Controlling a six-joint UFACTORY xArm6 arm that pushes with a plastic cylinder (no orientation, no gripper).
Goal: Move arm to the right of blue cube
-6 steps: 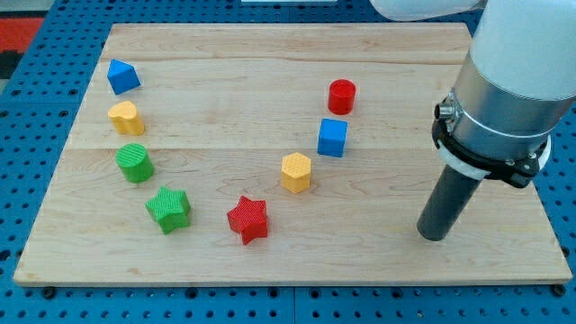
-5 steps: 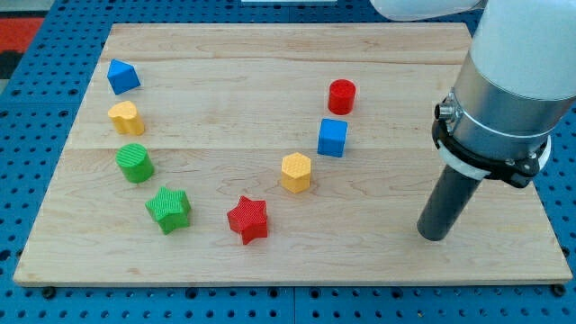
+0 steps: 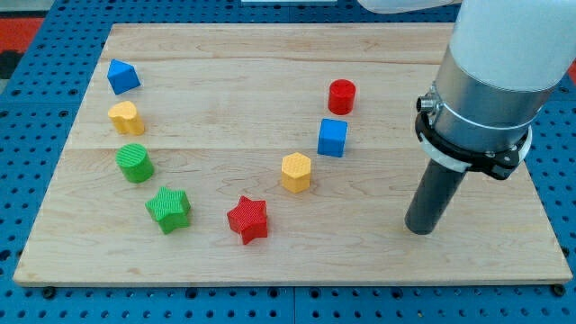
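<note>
The wooden surface point(image 3: 270, 63) carries eight blocks. My tip point(image 3: 418, 230) rests on it; there is no pincer, so nothing is grasped. The blue cube point(image 3: 332, 137) sits up and to the view's left of my tip, well apart, with the red cylinder point(image 3: 341, 95) beyond it.

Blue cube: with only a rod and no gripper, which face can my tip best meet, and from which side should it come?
No gripping is possible. Meet the blue cube on its flat face toward the view's right. My tip stands to the view's right and lower, with bare board between. The red cylinder and yellow hexagonal block crowd the other sides.
</note>
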